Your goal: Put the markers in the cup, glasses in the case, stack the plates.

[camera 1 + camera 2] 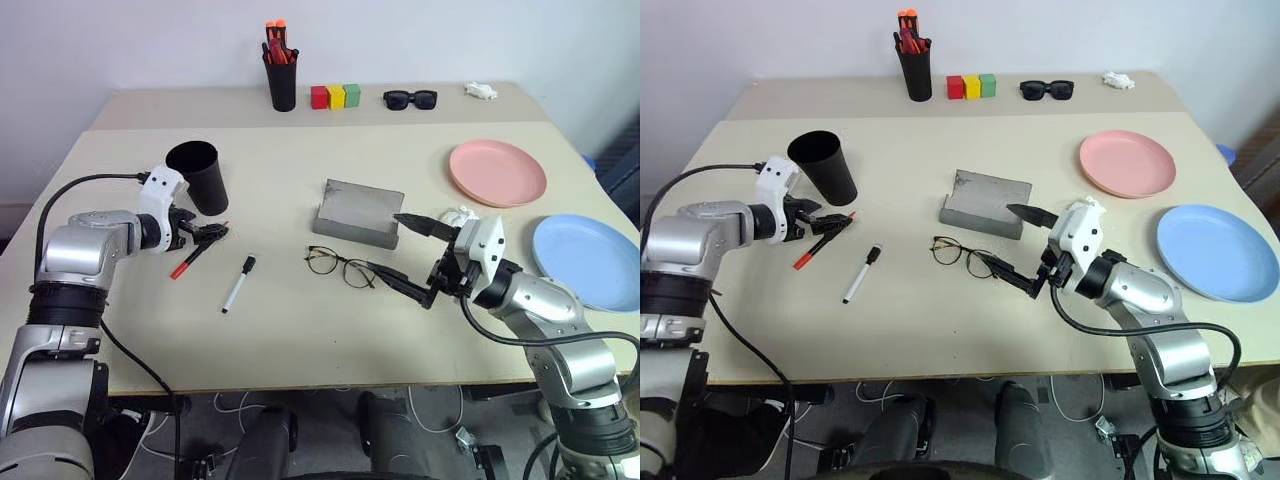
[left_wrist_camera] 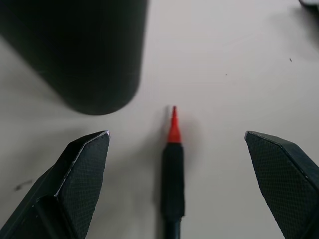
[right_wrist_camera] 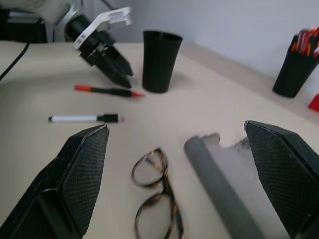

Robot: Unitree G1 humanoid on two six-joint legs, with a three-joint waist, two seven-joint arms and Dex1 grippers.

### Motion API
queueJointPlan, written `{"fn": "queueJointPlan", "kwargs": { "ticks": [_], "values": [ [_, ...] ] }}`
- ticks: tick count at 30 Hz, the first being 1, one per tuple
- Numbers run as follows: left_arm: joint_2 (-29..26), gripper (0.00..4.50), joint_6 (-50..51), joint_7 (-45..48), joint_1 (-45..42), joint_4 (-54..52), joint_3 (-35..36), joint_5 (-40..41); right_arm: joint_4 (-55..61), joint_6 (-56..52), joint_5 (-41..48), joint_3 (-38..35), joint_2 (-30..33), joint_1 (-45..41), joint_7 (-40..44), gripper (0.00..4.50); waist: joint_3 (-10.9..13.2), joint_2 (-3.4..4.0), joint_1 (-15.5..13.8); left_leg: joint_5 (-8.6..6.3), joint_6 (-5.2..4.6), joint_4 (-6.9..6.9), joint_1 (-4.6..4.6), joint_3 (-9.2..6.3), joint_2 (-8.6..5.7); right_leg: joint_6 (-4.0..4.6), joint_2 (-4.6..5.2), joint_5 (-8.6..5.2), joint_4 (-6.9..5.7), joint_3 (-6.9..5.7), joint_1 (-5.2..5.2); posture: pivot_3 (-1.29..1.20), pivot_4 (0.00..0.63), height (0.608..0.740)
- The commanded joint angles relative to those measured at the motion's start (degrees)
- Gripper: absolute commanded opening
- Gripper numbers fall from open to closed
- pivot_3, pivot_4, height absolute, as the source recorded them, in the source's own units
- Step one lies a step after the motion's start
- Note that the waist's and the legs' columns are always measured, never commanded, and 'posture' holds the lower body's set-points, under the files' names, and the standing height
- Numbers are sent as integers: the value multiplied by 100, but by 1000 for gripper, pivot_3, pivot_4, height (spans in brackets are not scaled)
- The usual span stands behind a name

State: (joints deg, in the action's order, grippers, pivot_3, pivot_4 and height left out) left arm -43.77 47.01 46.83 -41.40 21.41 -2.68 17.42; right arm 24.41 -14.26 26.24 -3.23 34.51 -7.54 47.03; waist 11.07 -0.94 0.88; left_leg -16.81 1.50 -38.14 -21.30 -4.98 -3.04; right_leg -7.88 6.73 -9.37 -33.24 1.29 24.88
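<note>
Straddling the red marker [image 2: 173, 164] by the cup [image 1: 198, 175], left end effector [image 1: 212, 232] spread, seemingly ready to pinch; right end effector [image 1: 402, 255] released near glasses [image 1: 340, 264].

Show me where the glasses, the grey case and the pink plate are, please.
glasses [image 1: 340, 265], left eye view, on the bridge between the lenses.
grey case [image 1: 362, 205], left eye view, on the open lid.
pink plate [image 1: 497, 172], left eye view, on its middle.

Two black fingers [image 3: 75, 184] of the right gripper [image 3: 177, 184] are standing wide apart above the glasses [image 3: 154, 199] and the open grey case [image 3: 224, 194]. Beyond them, the white marker [image 3: 84, 118] and red marker [image 3: 107, 91] are lying near the black cup [image 3: 160, 60], where the left gripper [image 3: 117, 69] is hovering.
</note>
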Motion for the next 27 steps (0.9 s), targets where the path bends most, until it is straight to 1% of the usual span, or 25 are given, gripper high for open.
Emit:
{"fn": "queueJointPlan", "kwargs": {
  "ticks": [1,7,8,10,14,15,16,17,18,21,24,27],
  "values": [
    [-162,4500,252,317,-173,78,-285,-199,346,-136,313,-179,179,36,187,4446,0,0,19,0,0,0,0,0,1,0,0,0,0,0,0,0,150,740],
    [-173,4500,135,704,-262,326,-500,-390,310,-288,346,-212,313,22,193,4446,0,-1,-8,0,0,-2,0,0,1,0,0,0,-2,0,-1,0,150,740],
    [-139,4236,8,661,-291,438,-478,-447,294,-258,322,-221,321,20,184,4490,0,-1,-9,0,0,-1,0,0,1,0,0,-1,-2,0,-1,0,150,740],
    [-23,3638,-355,493,-407,778,-404,-587,290,-247,317,-223,323,12,171,4500,0,-1,-14,0,0,-1,0,-1,1,0,0,-1,-2,0,0,0,150,740],
    [90,1602,-645,487,-562,1145,-367,-691,293,-251,305,-203,312,-20,151,4500,0,-1,-24,1,0,-4,-1,-1,1,0,0,0,-3,0,-1,0,150,740],
    [94,1118,-697,564,-576,1167,-400,-713,278,-242,292,-201,307,-34,143,4500,0,-2,-23,0,0,-4,-1,-1,1,0,0,0,-2,0,-1,0,150,740],
    [77,536,-693,676,-555,1105,-429,-704,256,-233,279,-198,298,-50,133,4500,0,-1,-21,0,0,-4,-2,-1,1,0,0,0,-2,0,-1,0,150,740],
    [35,120,-691,822,-498,986,-479,-699,233,-218,260,-194,292,-61,127,4500,0,-1,-19,0,0,-4,-2,-1,1,0,0,0,-2,0,-1,0,150,740],
    [16,11,-667,958,-430,863,-466,-640,222,-207,244,-192,289,-64,121,4500,0,-1,-18,0,0,-4,-2,0,1,0,0,0,-2,0,0,0,150,740],
    [-92,11,-616,1129,-232,502,-388,-597,202,-220,251,-197,292,-74,133,4500,0,-1,-14,0,0,-4,-3,-1,1,0,0,0,-2,0,0,0,150,740],
    [-218,11,-773,1493,134,-220,-165,-309,141,-202,242,-205,285,-110,149,4500,0,-1,8,0,0,-2,-3,0,2,0,0,0,-2,0,2,0,150,740],
    [-255,11,-1710,1463,423,-732,69,-349,66,-185,232,-200,280,-171,175,4500,0,-1,-11,0,0,-2,-3,-2,3,1,0,0,-2,0,3,0,150,740]
  ]
}}
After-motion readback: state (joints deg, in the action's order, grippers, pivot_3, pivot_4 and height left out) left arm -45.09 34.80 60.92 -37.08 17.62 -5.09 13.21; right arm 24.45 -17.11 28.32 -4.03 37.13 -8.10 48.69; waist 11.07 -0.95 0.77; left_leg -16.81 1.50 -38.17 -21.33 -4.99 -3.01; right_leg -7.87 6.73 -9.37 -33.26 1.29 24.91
